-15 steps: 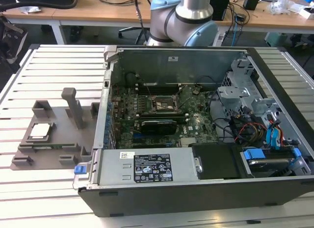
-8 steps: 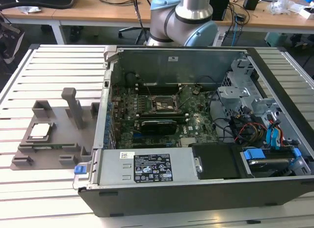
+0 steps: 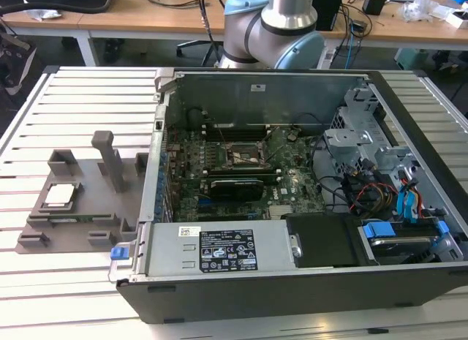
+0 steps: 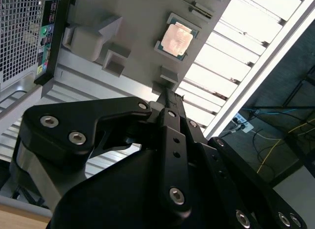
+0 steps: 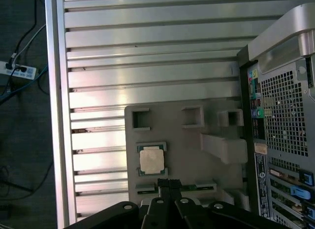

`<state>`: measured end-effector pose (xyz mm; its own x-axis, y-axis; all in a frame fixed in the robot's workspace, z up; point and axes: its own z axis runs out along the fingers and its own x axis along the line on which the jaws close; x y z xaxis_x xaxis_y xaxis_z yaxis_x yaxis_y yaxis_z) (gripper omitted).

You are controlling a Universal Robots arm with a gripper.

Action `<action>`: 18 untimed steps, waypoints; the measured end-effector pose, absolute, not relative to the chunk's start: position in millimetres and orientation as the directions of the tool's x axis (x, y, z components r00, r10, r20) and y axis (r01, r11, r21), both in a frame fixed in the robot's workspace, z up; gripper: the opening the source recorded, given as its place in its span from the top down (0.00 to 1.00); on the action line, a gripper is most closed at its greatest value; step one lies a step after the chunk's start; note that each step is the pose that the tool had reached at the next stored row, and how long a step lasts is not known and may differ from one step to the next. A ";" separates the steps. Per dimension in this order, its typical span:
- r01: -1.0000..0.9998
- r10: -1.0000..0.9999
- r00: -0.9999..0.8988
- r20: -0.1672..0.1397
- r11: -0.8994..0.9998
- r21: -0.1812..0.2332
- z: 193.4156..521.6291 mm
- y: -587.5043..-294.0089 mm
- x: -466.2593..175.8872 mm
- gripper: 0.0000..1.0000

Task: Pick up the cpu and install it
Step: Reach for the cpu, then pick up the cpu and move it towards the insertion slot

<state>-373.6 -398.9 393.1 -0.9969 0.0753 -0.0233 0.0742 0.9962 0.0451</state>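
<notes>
On the exterior view's left of the open computer case (image 3: 292,281), a grey holder tray (image 3: 88,183) lies flat on the slatted metal surface (image 3: 88,99). The cpu (image 3: 60,196) sits in a square recess of that tray with its pale metal top facing up, apart from the case. In both wrist views the pincer (image 5: 170,182) hangs over the tray's edge, its two black fingertips pressed together with nothing between them, clear of the cpu (image 5: 151,160). Inside the case, the socket frame (image 3: 245,153) on the motherboard (image 3: 292,183) holds no chip. Behind the case rises the robot arm (image 3: 281,22).
</notes>
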 end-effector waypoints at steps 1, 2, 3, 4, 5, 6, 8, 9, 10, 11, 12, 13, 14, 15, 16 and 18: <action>0.074 0.075 -0.997 -0.023 0.996 0.045 393.1 -398.9 -373.6 0.89; 0.074 0.075 -0.997 -0.023 0.996 0.045 393.1 -398.9 -373.7 0.89; 0.074 0.075 -0.997 -0.023 0.996 0.045 393.1 -398.8 -373.7 0.89; 0.074 0.075 -0.997 -0.023 0.996 0.045 393.1 -398.9 -373.7 0.89; 0.074 0.075 -0.997 -0.023 0.996 0.045 393.1 -398.8 -373.7 0.89; 0.074 0.075 -0.997 -0.023 0.996 0.045 393.1 -398.9 -373.7 0.89; 0.074 0.075 -0.997 -0.023 0.996 0.045 393.1 -398.9 -373.8 0.89; 0.074 0.075 -0.997 -0.023 0.996 0.045 393.1 -398.9 -373.8 0.89; 0.074 0.075 -0.997 -0.023 0.996 0.045 393.1 -398.9 -373.9 0.89; 0.074 0.075 -0.997 -0.023 0.996 0.045 393.1 -398.9 -373.9 0.89; 0.074 0.075 -0.997 -0.023 0.996 0.045 393.1 -398.9 -373.9 0.82; 0.074 0.075 -0.997 -0.023 0.996 0.045 393.1 -398.8 -374.0 0.76; 0.074 0.075 -0.997 -0.023 0.996 0.045 393.1 -398.8 -374.0 0.70; 0.074 0.075 -0.997 -0.023 0.996 0.045 393.1 -398.9 -374.0 0.70; 0.074 0.075 -0.997 -0.023 0.996 0.045 393.1 -398.9 -374.0 0.64; 0.074 0.075 -0.997 -0.023 0.996 0.045 393.1 -398.9 -374.1 0.39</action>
